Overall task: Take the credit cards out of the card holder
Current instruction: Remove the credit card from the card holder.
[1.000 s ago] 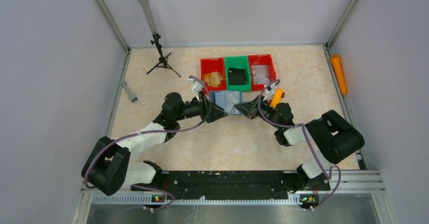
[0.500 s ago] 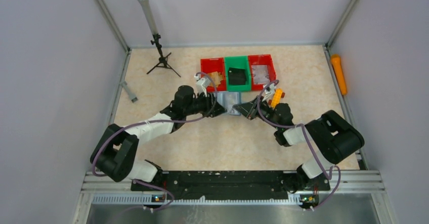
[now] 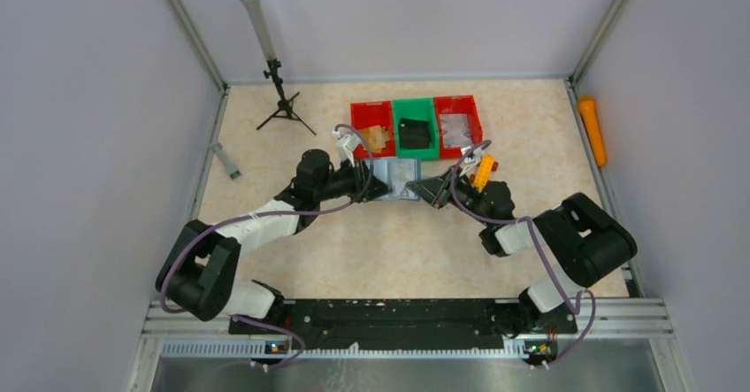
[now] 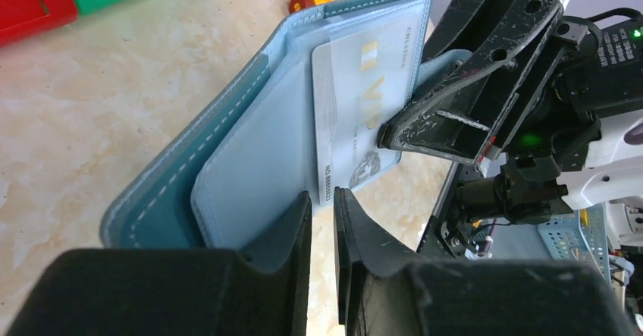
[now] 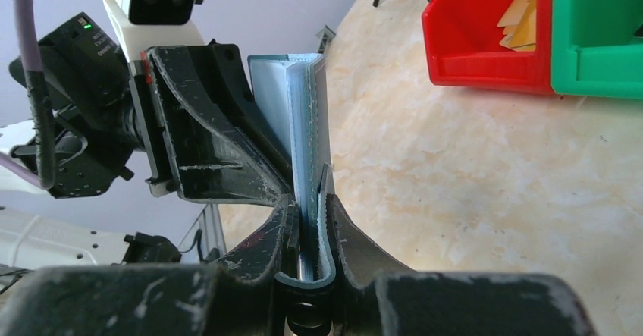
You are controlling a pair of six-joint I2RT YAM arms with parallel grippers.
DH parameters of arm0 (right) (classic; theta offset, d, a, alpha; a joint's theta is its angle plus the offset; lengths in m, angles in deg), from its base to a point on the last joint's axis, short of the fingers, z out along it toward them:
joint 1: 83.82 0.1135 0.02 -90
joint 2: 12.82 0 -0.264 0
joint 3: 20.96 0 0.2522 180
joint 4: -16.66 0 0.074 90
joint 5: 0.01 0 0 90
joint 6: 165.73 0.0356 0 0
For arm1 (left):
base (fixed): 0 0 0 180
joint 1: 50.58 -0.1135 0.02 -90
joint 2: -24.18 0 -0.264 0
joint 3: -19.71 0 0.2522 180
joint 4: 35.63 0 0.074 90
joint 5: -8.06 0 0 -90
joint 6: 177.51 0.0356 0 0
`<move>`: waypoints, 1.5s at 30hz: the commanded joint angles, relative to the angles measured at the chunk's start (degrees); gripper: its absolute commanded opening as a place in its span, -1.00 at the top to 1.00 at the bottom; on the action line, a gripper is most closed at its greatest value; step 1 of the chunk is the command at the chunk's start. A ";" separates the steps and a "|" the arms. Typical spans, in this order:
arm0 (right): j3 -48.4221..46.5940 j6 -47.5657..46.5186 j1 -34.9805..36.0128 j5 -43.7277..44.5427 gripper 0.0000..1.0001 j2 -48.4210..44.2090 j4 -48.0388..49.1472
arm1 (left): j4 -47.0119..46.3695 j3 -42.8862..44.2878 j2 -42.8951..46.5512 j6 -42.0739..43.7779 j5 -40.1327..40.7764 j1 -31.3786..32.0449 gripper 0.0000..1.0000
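The slate-teal card holder (image 3: 397, 178) is held open, upright off the table, between my two grippers. In the left wrist view its light blue inside (image 4: 258, 161) faces the camera, and a pale silver credit card (image 4: 356, 101) sticks partly out of a pocket. My left gripper (image 4: 321, 196) sits just in front of the card's lower corner. Its jaws stand a narrow gap apart with the holder's edge and table showing between them. My right gripper (image 5: 307, 199) is shut on the holder's edge (image 5: 311, 124). It also shows in the left wrist view (image 4: 409, 131).
At the back stand a red bin (image 3: 371, 128) with tan pieces, a green bin (image 3: 415, 109) with a black object (image 3: 413, 133), and a second red bin (image 3: 457, 126). A yellow-orange toy (image 3: 482, 171) lies near the right gripper. A tripod (image 3: 283, 104) stands back left; an orange cylinder (image 3: 592, 129) lies far right.
My left gripper came down a little, staying close by the holder. The right gripper and the holder stayed put.
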 commanded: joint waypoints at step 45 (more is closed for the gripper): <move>-1.95 8.87 2.08 -9.27 1.00 3.53 22.29 | -16.65 -1.59 -5.51 -11.96 -13.89 -6.17 0.14</move>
